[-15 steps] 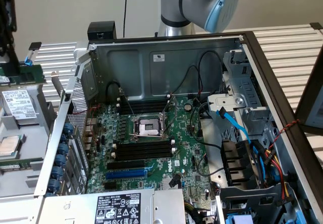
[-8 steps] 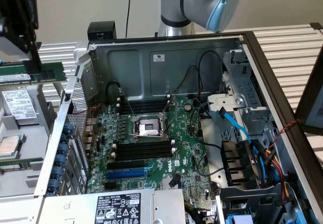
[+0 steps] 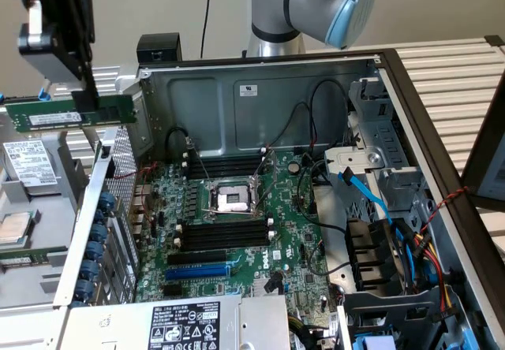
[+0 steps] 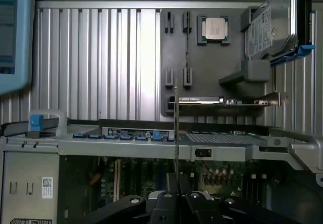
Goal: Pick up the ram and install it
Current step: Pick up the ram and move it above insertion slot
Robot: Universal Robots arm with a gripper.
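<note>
Grip first: the gripper [image 3: 85, 98] is closed down almost fully on the ram [image 3: 47, 117], pinching the thin green stick by its upper edge, a little to one side of its middle. The stick hangs in the air with its long side close to level and its white label facing the camera.

It sits at the exterior view's upper left, outside the open computer case [image 3: 237, 113], beyond the case's side wall [image 3: 87, 216] and above a grey tray [image 3: 24, 287]. On that tray lie a hard drive [image 3: 31, 167] and a loose processor chip [image 3: 16, 228] (both below the stick, not touching it).

Inside the case the motherboard [image 3: 292, 240] lies flat. Its processor socket [image 3: 234, 199] sits between two banks of black memory slots, one bank [image 3: 225, 166] on the far side and one [image 3: 225, 236] on the near side. A blue expansion slot [image 3: 197, 272] lies just nearer than the second bank. The ram is well apart from all of these.

In the wrist view the ram [image 4: 176, 133] is seen edge-on as a thin upright line rising from the gripper [image 4: 176, 196], with the case edge crossing behind it. Beyond that are the tray's processor chip [image 4: 214, 29], the hard drive [image 4: 272, 24] and an expansion card [image 4: 212, 101].
</note>
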